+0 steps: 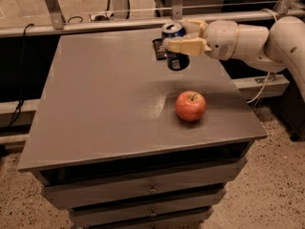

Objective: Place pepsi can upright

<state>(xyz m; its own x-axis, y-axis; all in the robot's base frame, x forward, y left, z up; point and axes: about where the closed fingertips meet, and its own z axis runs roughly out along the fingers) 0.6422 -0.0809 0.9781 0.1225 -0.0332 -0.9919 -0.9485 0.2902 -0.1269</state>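
The pepsi can (174, 57) is dark blue with a silver top. It is nearly upright at the far right of the grey table (105, 104), its base several cm above the surface. My gripper (177, 38) comes in from the right and is shut on the can around its upper half. A cream finger (183, 46) lies across the can's front. The white arm (248, 39) stretches off to the right.
A red apple (191, 105) sits on the table in front of the can, near the right edge. A flat black snack wrapper (158, 48) lies just left of the can. A metal rail (95, 24) runs behind the table. Drawers (147, 190) are below.
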